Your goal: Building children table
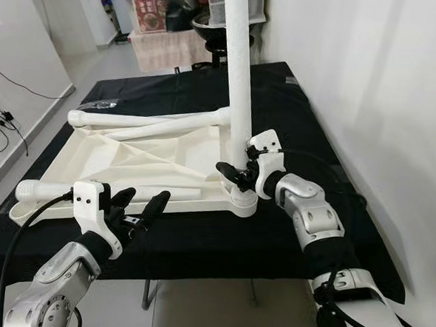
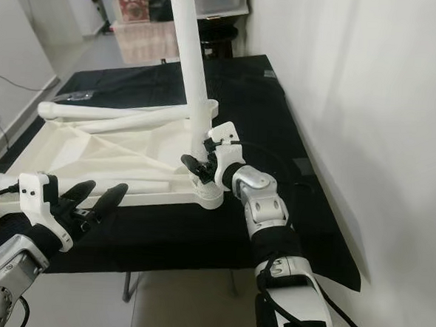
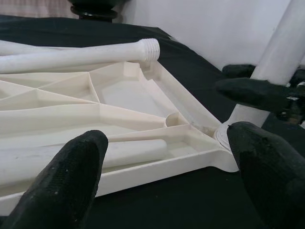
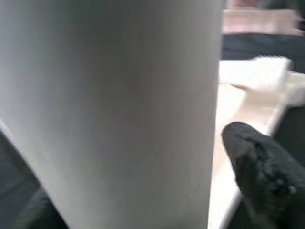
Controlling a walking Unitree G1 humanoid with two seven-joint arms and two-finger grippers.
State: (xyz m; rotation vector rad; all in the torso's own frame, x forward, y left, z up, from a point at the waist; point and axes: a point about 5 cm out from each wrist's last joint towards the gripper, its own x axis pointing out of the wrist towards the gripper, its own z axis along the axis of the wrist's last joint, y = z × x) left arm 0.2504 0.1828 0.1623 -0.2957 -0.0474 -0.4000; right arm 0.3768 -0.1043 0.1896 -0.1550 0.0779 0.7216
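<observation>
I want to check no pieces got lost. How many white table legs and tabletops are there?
upright table leg: 1
lying table legs: 3
upside-down tabletop: 1
Total: 5

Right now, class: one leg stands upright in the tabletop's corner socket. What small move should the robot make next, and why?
Probably twist the upright leg further into its socket: the right gripper is open around it near the base, while the left gripper hovers open by the tabletop.

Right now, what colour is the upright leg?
White leg, clearest in the left eye view.
</observation>
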